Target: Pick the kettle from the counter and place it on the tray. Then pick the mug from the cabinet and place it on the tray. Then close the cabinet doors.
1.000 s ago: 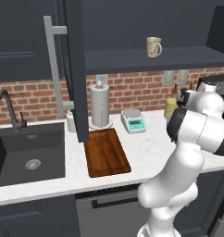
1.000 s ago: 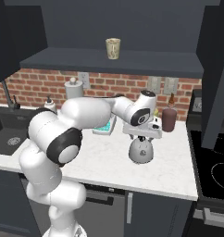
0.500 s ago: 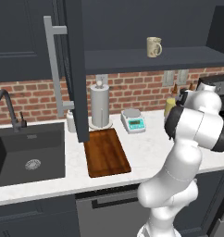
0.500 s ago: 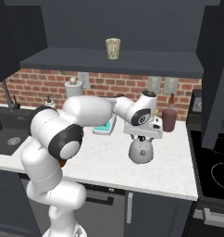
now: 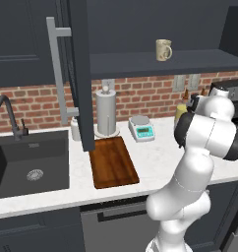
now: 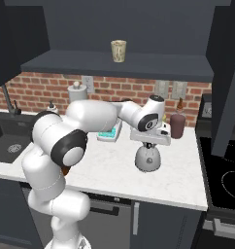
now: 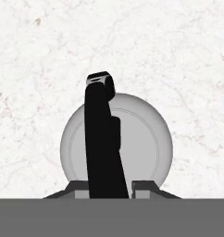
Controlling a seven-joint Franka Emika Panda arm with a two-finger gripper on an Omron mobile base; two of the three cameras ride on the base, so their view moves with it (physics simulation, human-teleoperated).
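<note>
- Your claw (image 6: 149, 144) sits right over the kettle (image 6: 148, 158) on the white tabletop (image 6: 109, 168), fingers (image 7: 148, 187) narrowed around the black handle (image 7: 102, 143).
- Kettle upright — handle arch runs lengthwise along your hand view.
- Tray (image 5: 112, 161) well apart, by the sink.

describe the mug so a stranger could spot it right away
Look at the open dark navy upper wall cabinet above the brick wall. On its dark shelf stands a small cream-beige ceramic mug, upright and alone. Unlike the silver-grey kettle on the white counter below, it sits high.
</note>
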